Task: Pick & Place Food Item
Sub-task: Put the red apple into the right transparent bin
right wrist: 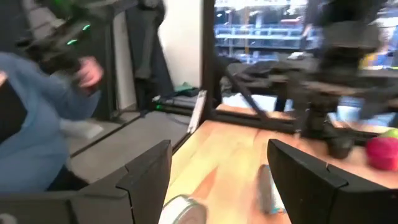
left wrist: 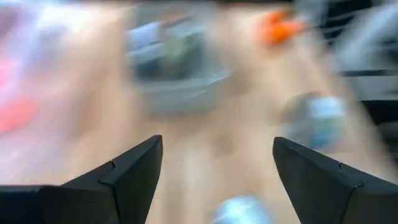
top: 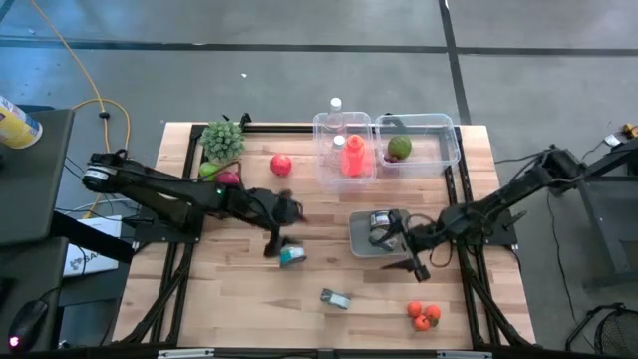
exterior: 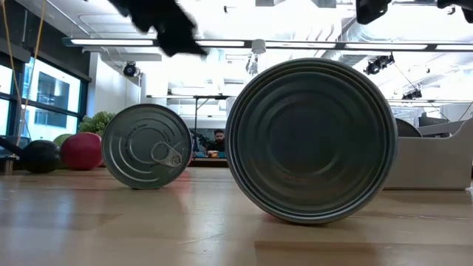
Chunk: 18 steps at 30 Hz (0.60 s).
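Note:
Two tin cans lie on their sides on the wooden table: a teal-labelled can [top: 291, 256] [exterior: 148, 146] near the middle and a second can [top: 336, 298] [exterior: 310, 140] nearer the front edge. A third can rests in a grey tray [top: 361, 239]. My left gripper [top: 273, 245] [left wrist: 217, 168] hangs open just left of the teal can, nothing between its fingers. My right gripper [top: 417, 267] [right wrist: 217, 174] is open beside the tray's near right corner, pointing level toward the table's left.
At the back stand two clear bins [top: 344, 150] [top: 419, 140] holding an orange item and a green fruit. A red apple [top: 281, 165], leafy greens [top: 221, 140] and small fruits [top: 224, 178] lie back left; tomatoes [top: 424, 315] front right. A person in blue [right wrist: 37, 124] is at the table's front side.

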### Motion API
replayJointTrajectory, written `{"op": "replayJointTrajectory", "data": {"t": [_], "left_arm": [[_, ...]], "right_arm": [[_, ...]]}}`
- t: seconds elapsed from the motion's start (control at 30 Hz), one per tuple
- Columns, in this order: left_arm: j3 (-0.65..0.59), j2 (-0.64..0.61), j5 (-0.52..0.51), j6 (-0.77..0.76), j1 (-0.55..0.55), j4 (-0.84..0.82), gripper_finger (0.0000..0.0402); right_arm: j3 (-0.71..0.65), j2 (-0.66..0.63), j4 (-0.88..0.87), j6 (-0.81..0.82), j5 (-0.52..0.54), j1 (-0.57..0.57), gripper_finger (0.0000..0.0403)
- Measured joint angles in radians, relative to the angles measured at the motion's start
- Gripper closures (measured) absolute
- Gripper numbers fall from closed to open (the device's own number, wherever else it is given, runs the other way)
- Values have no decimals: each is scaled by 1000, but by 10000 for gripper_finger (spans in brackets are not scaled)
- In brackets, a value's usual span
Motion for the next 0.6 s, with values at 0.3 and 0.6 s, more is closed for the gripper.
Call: {"op": "replayJointTrajectory", "data": {"t": [0.3, 0.6], "left_arm": [[-1, -34, -61, -199, 196, -282, 106], [-44, -33, 25, -405, 518, -248, 106]], "right_arm": [[0, 175, 144, -17, 30, 67, 152], [0, 193, 149, 38, 81, 66, 152]]}}
